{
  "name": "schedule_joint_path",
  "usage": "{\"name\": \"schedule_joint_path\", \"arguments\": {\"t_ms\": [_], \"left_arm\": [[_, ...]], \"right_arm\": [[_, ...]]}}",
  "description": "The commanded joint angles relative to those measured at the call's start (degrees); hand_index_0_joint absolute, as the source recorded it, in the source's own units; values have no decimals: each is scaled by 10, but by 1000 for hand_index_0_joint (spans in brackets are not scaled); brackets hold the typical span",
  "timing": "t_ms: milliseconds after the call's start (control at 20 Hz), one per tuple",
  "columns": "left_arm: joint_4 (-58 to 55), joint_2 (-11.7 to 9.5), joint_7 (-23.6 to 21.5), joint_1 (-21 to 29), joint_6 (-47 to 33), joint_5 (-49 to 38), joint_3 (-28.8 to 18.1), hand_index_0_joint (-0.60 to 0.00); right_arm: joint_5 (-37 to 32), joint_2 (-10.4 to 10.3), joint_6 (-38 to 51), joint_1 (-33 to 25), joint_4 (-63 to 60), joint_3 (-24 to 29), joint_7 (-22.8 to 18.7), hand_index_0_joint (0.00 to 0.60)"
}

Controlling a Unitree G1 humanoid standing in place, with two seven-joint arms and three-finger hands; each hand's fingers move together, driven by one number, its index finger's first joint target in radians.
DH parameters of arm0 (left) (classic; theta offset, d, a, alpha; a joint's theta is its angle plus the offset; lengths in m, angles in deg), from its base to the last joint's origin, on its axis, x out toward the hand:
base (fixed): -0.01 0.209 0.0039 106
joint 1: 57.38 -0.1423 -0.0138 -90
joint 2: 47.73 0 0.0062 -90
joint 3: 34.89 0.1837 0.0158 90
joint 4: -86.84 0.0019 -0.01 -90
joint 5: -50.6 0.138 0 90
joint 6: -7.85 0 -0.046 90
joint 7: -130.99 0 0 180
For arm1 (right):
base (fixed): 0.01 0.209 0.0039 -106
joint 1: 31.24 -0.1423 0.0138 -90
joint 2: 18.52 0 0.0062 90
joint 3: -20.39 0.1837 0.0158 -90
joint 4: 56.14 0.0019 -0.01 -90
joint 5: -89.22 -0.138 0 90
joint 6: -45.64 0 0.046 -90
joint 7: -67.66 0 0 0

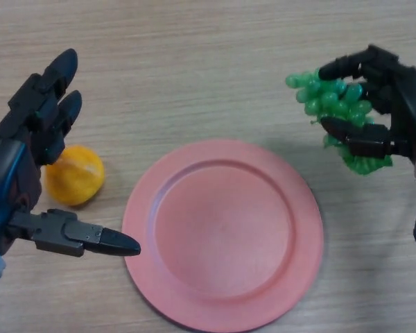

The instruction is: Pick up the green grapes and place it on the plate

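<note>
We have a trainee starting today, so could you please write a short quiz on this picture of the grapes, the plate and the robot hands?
1. True or false: the green grapes already lie on the pink plate.
2. Which robot hand holds the grapes? A) left B) right C) neither
3. Fill in: the orange fruit lies beside the open ____ robot hand.

Key:
1. False; they are off the plate's right side.
2. B; the right robot hand is curled round them.
3. left

Item count: one bunch of green grapes [336,111], one pink plate [223,232], one orange [73,175], one wooden counter [194,62]. Two black robot hands: left hand [28,163], right hand [388,104].
</note>
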Motion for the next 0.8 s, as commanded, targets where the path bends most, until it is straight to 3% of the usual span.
{"name": "schedule_joint_path", "arguments": {"t_ms": [50, 200, 300, 500, 550, 700, 750, 800], "left_arm": [[-36, -18, -6, 15, -47, -5, -25, 0], [-18, -18, -21, 23, -86, -8, -24, 0], [-11, -22, -33, 30, -99, -8, -22, 0], [-7, -20, -51, 36, -115, -6, -12, 0], [-7, -20, -51, 36, -116, -7, -12, 0], [-4, -20, -58, 36, -129, -9, -12, 0], [-2, -19, -61, 34, -135, -8, -10, 0], [-2, -18, -58, 29, -137, 1, -2, 0]], "right_arm": [[-36, -5, 20, 4, 108, 10, -2, 600], [-37, -43, -63, 61, 249, -40, 10, 600], [-29, -57, -77, 87, 291, -83, 9, 600], [37, -62, -114, 112, 284, -145, 31, 600], [40, -62, -115, 111, 284, -146, 32, 550], [52, -62, -136, 91, 285, -149, 40, 150], [51, -62, -138, 81, 283, -149, 38, 50], [35, -62, -136, 70, 277, -146, 19, 0]]}}
